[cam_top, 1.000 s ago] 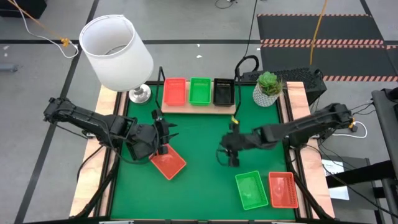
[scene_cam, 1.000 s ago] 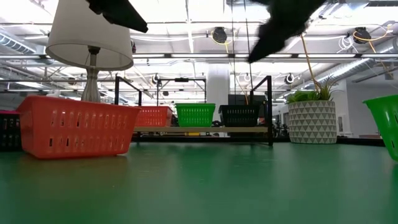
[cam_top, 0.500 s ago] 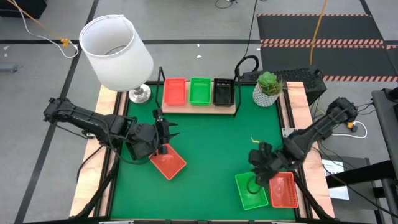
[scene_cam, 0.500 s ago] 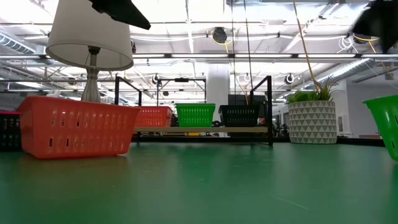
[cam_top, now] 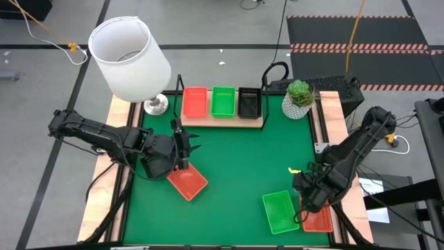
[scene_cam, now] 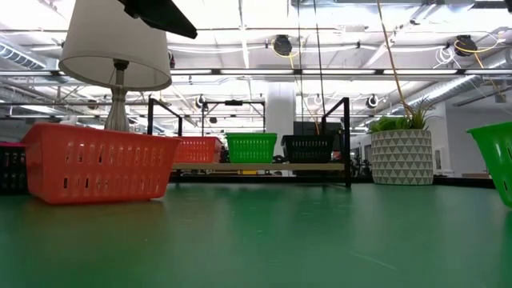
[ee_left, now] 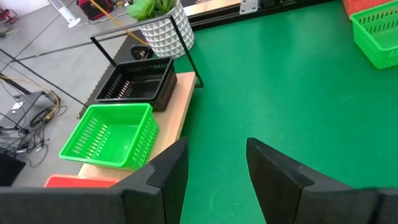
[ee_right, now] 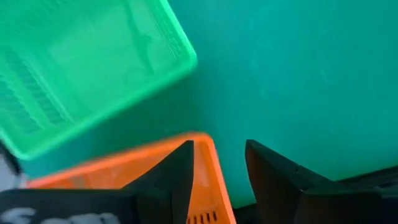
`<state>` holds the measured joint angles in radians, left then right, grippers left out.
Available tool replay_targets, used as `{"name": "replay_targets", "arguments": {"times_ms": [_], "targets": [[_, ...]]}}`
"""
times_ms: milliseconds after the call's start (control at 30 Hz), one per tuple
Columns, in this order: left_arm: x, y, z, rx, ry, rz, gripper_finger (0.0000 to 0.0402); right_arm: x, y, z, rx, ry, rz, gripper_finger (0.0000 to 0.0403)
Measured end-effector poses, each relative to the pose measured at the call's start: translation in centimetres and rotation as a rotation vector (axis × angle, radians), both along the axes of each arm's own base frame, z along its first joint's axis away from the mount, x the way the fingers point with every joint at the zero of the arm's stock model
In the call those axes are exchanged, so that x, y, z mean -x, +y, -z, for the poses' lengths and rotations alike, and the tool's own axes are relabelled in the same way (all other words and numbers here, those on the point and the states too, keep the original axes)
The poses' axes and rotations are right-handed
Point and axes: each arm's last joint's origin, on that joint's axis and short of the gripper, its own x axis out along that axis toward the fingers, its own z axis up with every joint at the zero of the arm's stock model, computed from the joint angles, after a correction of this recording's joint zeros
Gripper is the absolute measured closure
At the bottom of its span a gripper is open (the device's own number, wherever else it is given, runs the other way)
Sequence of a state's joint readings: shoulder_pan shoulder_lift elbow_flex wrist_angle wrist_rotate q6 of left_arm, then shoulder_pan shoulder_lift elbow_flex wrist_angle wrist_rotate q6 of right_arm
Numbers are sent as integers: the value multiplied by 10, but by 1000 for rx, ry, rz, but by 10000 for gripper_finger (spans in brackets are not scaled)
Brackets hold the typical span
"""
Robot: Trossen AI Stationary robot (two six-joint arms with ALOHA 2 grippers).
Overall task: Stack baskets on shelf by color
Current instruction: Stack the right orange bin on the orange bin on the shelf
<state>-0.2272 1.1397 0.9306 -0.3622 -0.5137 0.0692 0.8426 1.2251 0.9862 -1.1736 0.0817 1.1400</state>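
Note:
My right gripper (cam_top: 305, 207) (ee_right: 219, 177) is open at the table's near right corner, low over an orange basket (cam_top: 320, 221) (ee_right: 155, 162). Its fingers stand on either side of that basket's wall near a corner, and I see no touch. A green basket (cam_top: 279, 212) (ee_right: 81, 68) lies just left of it. My left gripper (cam_top: 186, 149) (ee_left: 216, 168) is open, hovering by the far end of another orange basket (cam_top: 188, 182) (scene_cam: 96, 164). The shelf (cam_top: 257, 121) (scene_cam: 256, 166) at the far edge carries one orange, one green and one black basket side by side.
A table lamp (cam_top: 130, 55) stands at the far left corner. A potted plant (cam_top: 299, 98) sits right of the shelf. The shelf's black wire ends (scene_cam: 346, 140) rise upright. The green mat (cam_top: 236, 160) lies bare between the shelf and the near baskets.
My right gripper has swung from the table's middle toward the near right corner, passing over the green basket and ending over the orange basket beside it. No basket has moved.

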Motion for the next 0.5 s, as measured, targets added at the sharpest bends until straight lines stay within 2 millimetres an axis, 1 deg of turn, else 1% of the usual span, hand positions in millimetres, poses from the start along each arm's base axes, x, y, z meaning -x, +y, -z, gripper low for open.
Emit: {"name": "replay_targets", "arguments": {"times_ms": [167, 300, 433, 500], "targets": [[0, 0, 0, 0, 0, 0, 238, 8, -3, 28, -50, 121, -1, 281], [0, 0, 0, 0, 0, 0, 238, 13, -5, 46, -86, 180, 9, 299], [0, 0, 0, 0, 0, 0, 238, 15, -8, 50, -75, 205, 14, 323], [0, 0, 0, 0, -1, 0, 238, 15, -8, 50, -67, 195, 16, 342]]}}
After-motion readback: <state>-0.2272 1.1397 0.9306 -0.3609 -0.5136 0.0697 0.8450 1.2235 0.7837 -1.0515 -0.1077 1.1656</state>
